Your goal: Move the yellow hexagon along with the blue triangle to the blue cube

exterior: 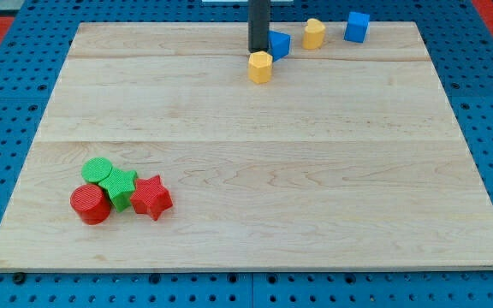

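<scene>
On the wooden bench point(229, 171), starting at the view's left, four blocks sat huddled and touching near the seven o'clock corner: a red cylinder point(90, 204), a green cylinder point(98, 171), a green star-like block point(121, 188) and a red star point(151, 197). They lay well apart from the work, and I judged them no part of this job.

Up toward twelve o'clock the dark rod came straight down, my tip point(258, 50) resting just behind the yellow hexagon point(260, 66), at the hexagon's twelve o'clock, and touching or nearly touching it. The blue triangle point(279, 44) stood just beside the rod at its three o'clock. Further right came a second yellow block point(314, 33), its shape rounded and hard to name, and then the blue cube point(357, 26) near the one o'clock corner.

It seemed the tip stood there to gather hexagon and triangle for a rightward push to the cube; both still lay short of it.

Counted: two red, two green, two yellow, two blue, eight blocks in all. There was a claw on this arm, its closed fingers forming the rod.
</scene>
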Robot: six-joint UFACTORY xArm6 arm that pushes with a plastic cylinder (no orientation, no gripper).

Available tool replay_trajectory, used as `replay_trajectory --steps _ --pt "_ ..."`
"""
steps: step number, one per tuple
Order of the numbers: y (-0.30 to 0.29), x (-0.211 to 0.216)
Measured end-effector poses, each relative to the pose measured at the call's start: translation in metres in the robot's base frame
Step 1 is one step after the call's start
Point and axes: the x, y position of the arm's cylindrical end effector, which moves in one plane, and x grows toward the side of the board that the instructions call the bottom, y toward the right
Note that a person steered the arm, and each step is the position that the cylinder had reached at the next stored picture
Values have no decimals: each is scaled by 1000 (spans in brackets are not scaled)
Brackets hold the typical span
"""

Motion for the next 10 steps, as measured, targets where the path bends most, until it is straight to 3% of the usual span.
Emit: replay_trajectory --steps 1,2,3,6,7,9,10 --pt "-104 1" --pt "-65 50" --pt "-50 72" --pt "50 75" --pt "56 74" --pt "-19 47" --pt "-20 34"
